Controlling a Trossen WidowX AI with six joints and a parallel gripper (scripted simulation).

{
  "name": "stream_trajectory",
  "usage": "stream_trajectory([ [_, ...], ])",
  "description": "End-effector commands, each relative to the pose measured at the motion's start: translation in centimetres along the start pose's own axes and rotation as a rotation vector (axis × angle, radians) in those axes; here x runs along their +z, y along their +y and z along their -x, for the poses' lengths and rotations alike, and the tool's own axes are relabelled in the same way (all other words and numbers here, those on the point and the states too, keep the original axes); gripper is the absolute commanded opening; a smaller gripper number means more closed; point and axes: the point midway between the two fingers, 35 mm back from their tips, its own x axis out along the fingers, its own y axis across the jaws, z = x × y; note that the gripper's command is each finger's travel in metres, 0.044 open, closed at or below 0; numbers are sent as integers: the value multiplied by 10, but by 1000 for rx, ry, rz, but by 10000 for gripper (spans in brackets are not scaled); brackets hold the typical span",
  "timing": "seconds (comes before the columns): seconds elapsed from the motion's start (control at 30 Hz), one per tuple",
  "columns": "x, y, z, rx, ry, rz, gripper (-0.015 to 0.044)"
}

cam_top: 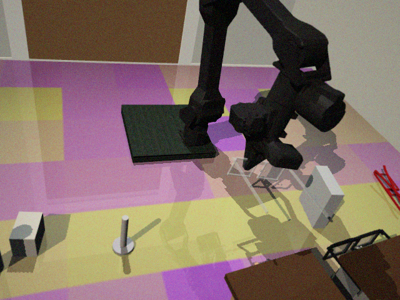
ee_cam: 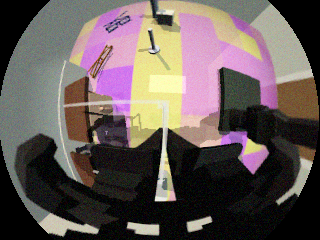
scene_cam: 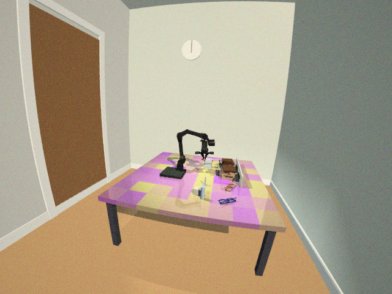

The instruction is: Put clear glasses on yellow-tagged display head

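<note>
My gripper [cam_top: 247, 168] [scene_cam: 204, 158] [ee_cam: 163, 131] is shut on the clear glasses [cam_top: 255, 194] [ee_cam: 125, 104] by the front frame, near the bridge. They hang above the table, with both temples reaching toward the lower right in the top view, one beside the grey box. Two display heads with brown tops stand side by side: the nearer-to-camera one [cam_top: 277, 277] [scene_cam: 228, 168] and the farther one [cam_top: 377, 258] [scene_cam: 227, 162]. Black glasses [cam_top: 329, 252] sit at the farther head. No yellow tag is readable, so I cannot tell which head bears it.
A grey box [cam_top: 318, 197] [scene_cam: 207, 163] stands between my gripper and the heads. Red glasses [cam_top: 389, 187] lie beyond it. A peg stand [cam_top: 124, 232] [ee_cam: 151, 41], a white-and-black block [cam_top: 27, 230], orange glasses [scene_cam: 230, 187] and blue glasses [scene_cam: 227, 201] are farther off. An upright panel [scene_cam: 239, 174] stands behind the heads.
</note>
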Motion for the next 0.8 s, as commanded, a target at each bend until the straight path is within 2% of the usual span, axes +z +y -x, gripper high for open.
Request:
stream_trajectory([
  [0.0, 11, 3, -6, -28, 32, 20, 0],
  [0.77, 75, 2, -34, -76, 221, 91, 0],
])
